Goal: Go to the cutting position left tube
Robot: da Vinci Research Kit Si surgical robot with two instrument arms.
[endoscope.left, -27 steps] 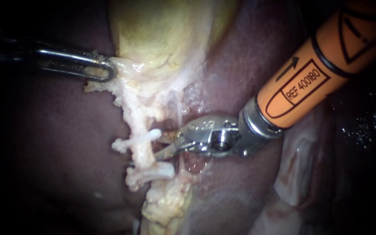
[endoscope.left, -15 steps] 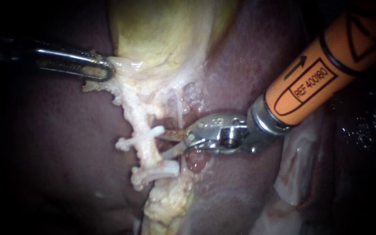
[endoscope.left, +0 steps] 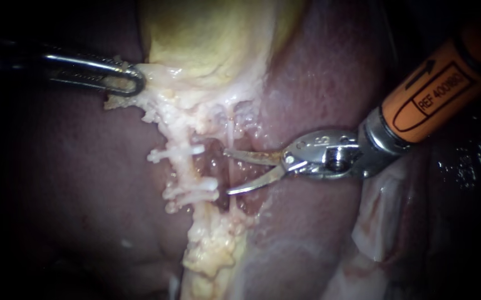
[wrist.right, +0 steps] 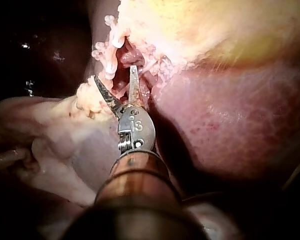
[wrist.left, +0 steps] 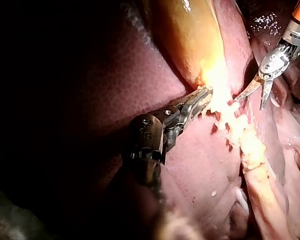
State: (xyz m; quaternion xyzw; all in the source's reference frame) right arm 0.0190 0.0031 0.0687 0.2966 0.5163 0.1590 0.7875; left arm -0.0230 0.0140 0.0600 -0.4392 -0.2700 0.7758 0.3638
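Dark red liver point(endoscope.left: 84, 189) fills the background. The silver blade-tipped right instrument point(endoscope.left: 228, 171) has backed toward 3 o'clock, jaws now open, just short of the pale, white-clipped left tube point(endoscope.left: 182, 172). Cutting position looks unreached. At 10 o'clock, the slender steel left instrument point(endoscope.left: 132, 83) grips whitish tissue point(endoscope.left: 159, 97).

Printed label point(endoscope.left: 435, 91), on right instrument point(endoscope.left: 226, 171)

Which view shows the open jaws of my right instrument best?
The endoscope view: the right instrument lies side-on there, so both jaws and the gap between them show clearly. The right wrist view shows them from behind, foreshortened. The left wrist view shows them small and far off.
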